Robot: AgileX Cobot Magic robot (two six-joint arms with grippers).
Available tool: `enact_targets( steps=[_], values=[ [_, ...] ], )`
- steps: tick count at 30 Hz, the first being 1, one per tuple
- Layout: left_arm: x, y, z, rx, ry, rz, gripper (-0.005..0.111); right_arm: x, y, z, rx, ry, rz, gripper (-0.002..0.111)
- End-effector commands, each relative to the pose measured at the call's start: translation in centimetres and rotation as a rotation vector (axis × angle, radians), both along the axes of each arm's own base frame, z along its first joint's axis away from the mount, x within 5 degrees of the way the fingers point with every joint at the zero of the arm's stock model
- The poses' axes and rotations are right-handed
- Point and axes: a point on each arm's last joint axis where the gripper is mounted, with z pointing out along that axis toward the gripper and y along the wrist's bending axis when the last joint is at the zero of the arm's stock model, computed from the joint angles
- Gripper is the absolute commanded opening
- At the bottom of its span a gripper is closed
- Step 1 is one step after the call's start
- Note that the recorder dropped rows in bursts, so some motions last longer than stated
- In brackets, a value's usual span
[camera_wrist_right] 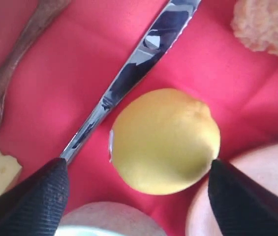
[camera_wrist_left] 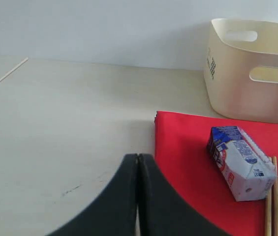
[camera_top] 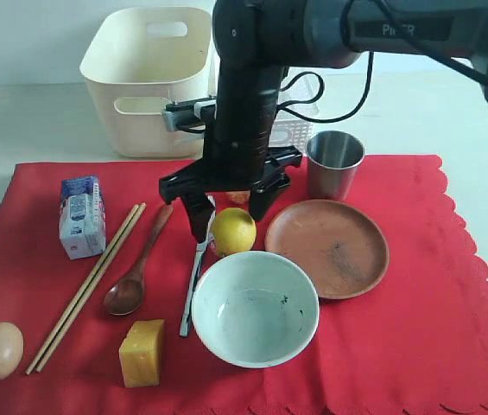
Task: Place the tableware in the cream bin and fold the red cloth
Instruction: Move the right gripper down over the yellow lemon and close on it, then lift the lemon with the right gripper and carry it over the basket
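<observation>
R gripper [camera_top: 229, 208] low over lemon [camera_top: 232, 230], mid red cloth [camera_top: 416, 303]; jaws wide apart, one each side of the fruit, not clamped. Table knife [camera_top: 193, 285] just left of lemon, one jaw tip over it. L gripper [camera_wrist_left: 138, 169] pressed together, holding nothing, over bare surface [camera_wrist_left: 55, 123] left of cloth. Bowl [camera_top: 226, 294] near-centre, brown plate [camera_top: 326, 246] to its right, steel cup [camera_top: 334, 164] beyond plate; wooden spoon [camera_top: 136, 268] + chopsticks [camera_top: 88, 285] to left. All on cloth, which lies flat. Cream bin [camera_top: 144, 95] far-left, off cloth.

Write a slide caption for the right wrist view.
Open right gripper poised with a finger either side of a lemon, beside a table knife on the red cloth.
</observation>
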Motion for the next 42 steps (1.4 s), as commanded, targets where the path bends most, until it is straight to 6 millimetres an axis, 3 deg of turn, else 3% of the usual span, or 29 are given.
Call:
enact_targets(
  steps=[1,7,12,18,20,23,28,42],
  values=[
    [0.0,0.0,0.0,0.001,-0.005,-0.003,0.000,0.2,0.0,-1.0,-0.011,-0.002,-0.020,0.075],
    [0.0,0.0,0.0,0.000,-0.005,-0.003,0.000,0.4,0.0,-2.9,-0.046,0.025,-0.029,0.075],
    [0.0,0.0,0.0,0.002,-0.005,-0.003,0.000,0.7,0.2,-3.0,-0.031,-0.006,-0.046,0.070],
    [0.0,0.0,0.0,0.002,-0.005,-0.003,0.000,0.8,0.1,-3.0,-0.038,-0.019,-0.047,0.036],
    [0.0,0.0,0.0,0.002,-0.005,-0.003,0.000,0.8,0.1,-3.0,-0.038,-0.019,-0.047,0.017],
    [0.0,0.0,0.0,0.002,-0.005,-0.003,0.000,0.8,0.1,-2.8,-0.035,-0.024,-0.047,0.000],
    [0.0,0.0,0.0,0.000,-0.005,-0.003,0.000,0.7,0.0,-1.0,-0.012,-0.059,-0.041,0.000],
    [0.0,0.0,0.0,0.000,-0.005,-0.003,0.000,0.0,-0.8,6.7,0.091,-0.238,0.014,0.000]
  ],
)
